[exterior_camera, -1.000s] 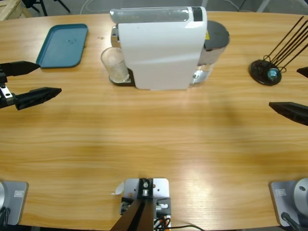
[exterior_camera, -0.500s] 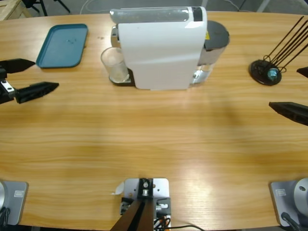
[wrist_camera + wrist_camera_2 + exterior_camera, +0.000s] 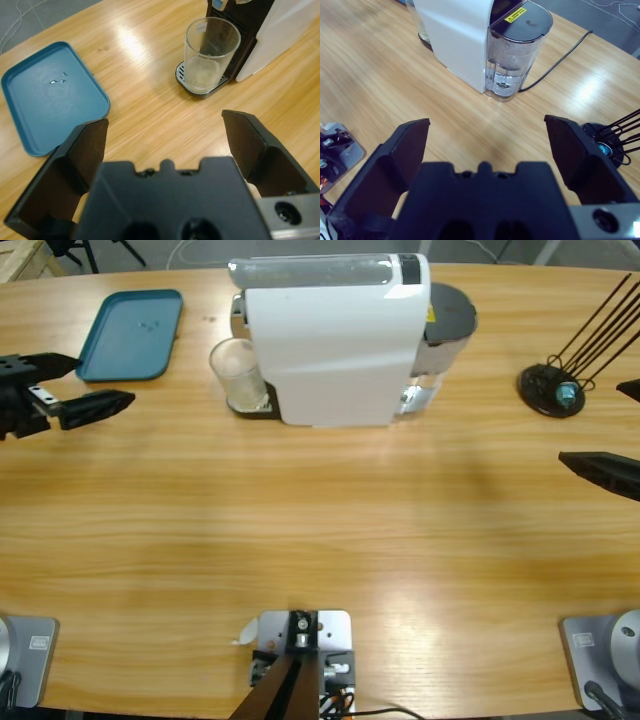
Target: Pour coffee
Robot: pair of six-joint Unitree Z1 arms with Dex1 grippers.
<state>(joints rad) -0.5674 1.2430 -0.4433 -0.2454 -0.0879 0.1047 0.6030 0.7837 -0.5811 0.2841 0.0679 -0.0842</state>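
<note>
Stood upright on the black drip tray point(image 3: 201, 86) of the white coffee machine point(image 3: 335, 340), under the spout: a clear glass point(image 3: 210, 54), seemingly empty, near the back of the wooden table point(image 3: 320, 530). Sat well apart from the blue tray point(image 3: 132, 333) lying flat to one side, a few drops of water on it in the left wrist view.

Hung low over the table's left edge, pointed toward the glass but well short of it: the left gripper point(image 3: 62, 392), jaws wide apart and holding nothing. Showed only at the opposite edge: the right gripper point(image 3: 610, 435), jaws likewise spread and empty, facing the machine's water tank point(image 3: 513, 55) and the black wire stand point(image 3: 556, 388) beside it.

Looked thin-walled, smooth and light, that glass; judged fragile and slippery, likely to slide between hard jaws if squeezed lightly and to crack if squeezed hard. Best taken around the middle of the wall, below the rim and above the drip tray's lip, from the open side away from the machine's body. Once filled, would be heavier and would need to be kept level.
</note>
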